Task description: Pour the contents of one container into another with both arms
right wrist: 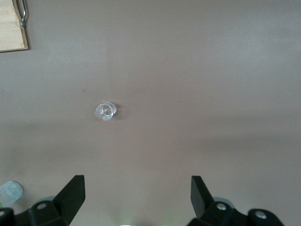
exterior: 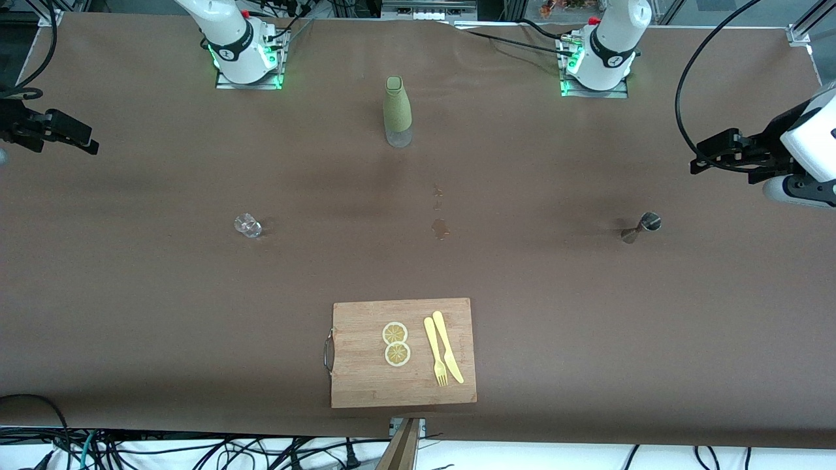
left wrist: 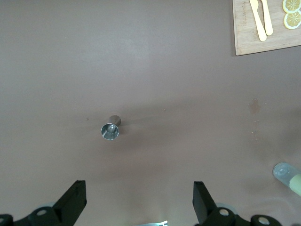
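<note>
A green sleeved bottle (exterior: 398, 111) with a clear base stands upright mid-table, near the arm bases. A small clear glass (exterior: 248, 226) sits toward the right arm's end, and a metal jigger (exterior: 643, 226) stands toward the left arm's end. My left gripper (exterior: 697, 162) hangs open and empty above the table's edge at its own end; in its wrist view the jigger (left wrist: 110, 130) lies well ahead of its gripper (left wrist: 139, 197). My right gripper (exterior: 90, 143) is open and empty too, raised at its end, with the glass (right wrist: 106, 111) far from its gripper (right wrist: 136, 190).
A wooden cutting board (exterior: 366, 385) lies near the front edge, carrying two lemon slices (exterior: 396, 343), a yellow fork (exterior: 435, 352) and a knife (exterior: 447, 346). A small wet stain (exterior: 440, 228) marks the brown tabletop. Cables run along the table's edges.
</note>
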Motion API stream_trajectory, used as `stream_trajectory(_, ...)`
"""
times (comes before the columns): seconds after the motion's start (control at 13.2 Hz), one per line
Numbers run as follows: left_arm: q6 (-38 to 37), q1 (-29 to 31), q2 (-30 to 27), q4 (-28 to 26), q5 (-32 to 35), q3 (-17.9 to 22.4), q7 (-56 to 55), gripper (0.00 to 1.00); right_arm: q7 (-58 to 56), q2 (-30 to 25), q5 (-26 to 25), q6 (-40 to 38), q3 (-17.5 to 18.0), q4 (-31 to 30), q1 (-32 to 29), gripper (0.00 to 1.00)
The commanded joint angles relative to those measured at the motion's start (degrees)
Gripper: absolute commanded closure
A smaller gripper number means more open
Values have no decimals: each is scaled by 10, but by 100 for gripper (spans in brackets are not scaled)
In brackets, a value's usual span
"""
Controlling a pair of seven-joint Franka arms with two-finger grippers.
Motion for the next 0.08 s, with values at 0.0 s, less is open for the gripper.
stream_trajectory(0.0,1,1,6,11,-1,1,20,0,5,4,-2,-12,4,15,-3,0)
